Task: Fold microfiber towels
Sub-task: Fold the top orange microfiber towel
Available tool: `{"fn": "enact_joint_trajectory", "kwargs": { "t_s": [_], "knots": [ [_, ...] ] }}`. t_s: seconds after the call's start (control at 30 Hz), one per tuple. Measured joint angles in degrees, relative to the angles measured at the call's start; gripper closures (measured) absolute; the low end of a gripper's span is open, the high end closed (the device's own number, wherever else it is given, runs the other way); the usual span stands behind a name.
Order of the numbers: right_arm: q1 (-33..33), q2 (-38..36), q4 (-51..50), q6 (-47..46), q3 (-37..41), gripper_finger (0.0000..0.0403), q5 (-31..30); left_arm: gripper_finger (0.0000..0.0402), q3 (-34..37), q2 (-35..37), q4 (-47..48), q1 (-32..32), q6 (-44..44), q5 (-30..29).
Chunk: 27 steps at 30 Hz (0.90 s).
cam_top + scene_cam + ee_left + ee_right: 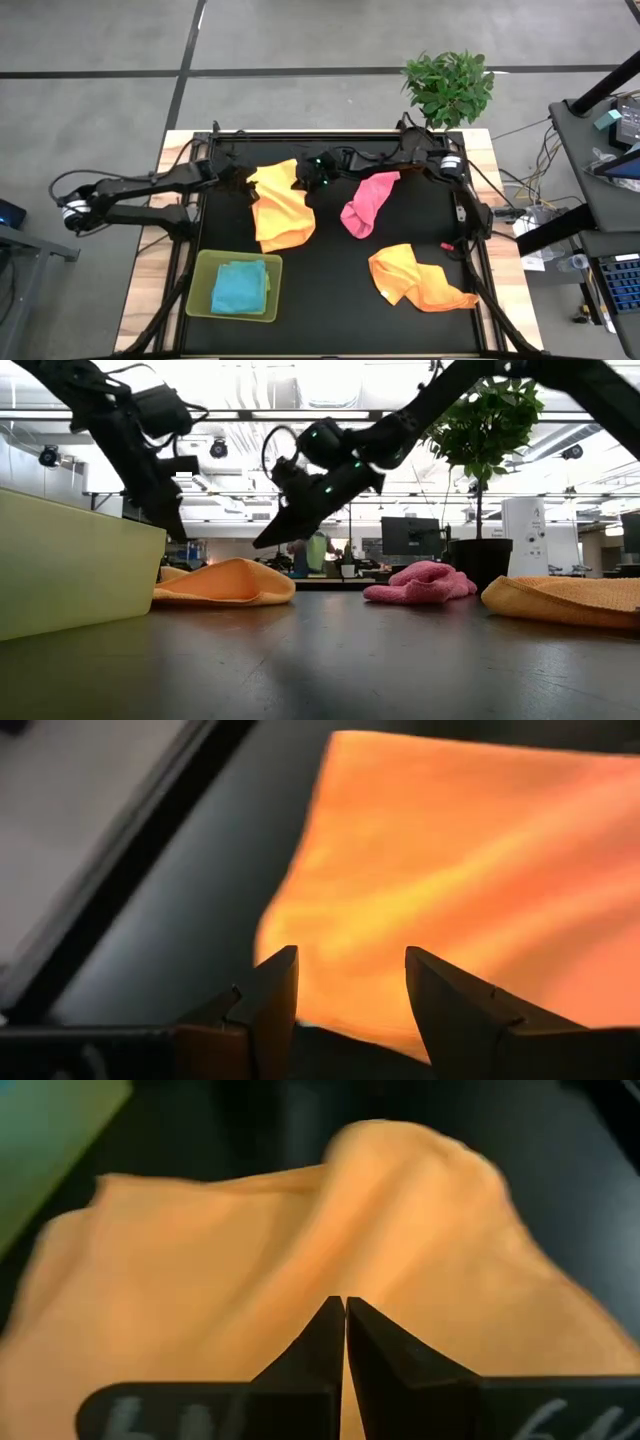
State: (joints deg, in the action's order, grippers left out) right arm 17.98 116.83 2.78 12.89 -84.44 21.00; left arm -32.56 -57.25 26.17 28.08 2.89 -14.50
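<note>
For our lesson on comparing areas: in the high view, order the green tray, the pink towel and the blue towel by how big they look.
1. Green tray, largest.
2. Blue towel, lying inside the tray.
3. Pink towel, bunched up; close to the blue one, so that order is unsure.

The left arm (140, 190) reached in from its side, bent sharply at the elbow, with the forearm reaching back toward the far middle. Its left gripper (350, 985) pointed downward, jaws parted with a clear gap between them and nothing in the gap. The right arm (420, 160) ran along the far edge and bent inward, lights glowing at its wrist. Its right gripper (345, 1315) angled down toward the middle, jaws pressed flat together, empty. In the low view both grippers hung above the worktop, close to each other but apart.
</note>
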Motion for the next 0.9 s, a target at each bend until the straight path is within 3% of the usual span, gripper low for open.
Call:
{"fn": "enact_joint_trajectory", "kwargs": {
  "t_s": [0.3,0.53,0.7,0.9],
  "knots": [
    [3.0,11.1,-2.9,-5.0,-13.4,0.0394,0.0,0.0231,4.3,0.3,-1.5,0.8,-2.6,1.9],
    [5.3,18.3,-14.2,-6.5,-23.4,0.0394,-1.5,0.0231,9.0,-4.6,-14.5,2.7,-2.6,1.9],
    [5.7,20.1,-20.8,-4.9,-28.7,0.0394,-3.6,0.0231,9.2,-10.0,-15.6,4.8,-2.1,0.0],
    [5.9,19.1,-26.6,-5.4,-29.4,0.0394,-8.5,0.0231,9.1,-16.8,-21.9,7.8,-0.3,-4.7]
  ]
}}
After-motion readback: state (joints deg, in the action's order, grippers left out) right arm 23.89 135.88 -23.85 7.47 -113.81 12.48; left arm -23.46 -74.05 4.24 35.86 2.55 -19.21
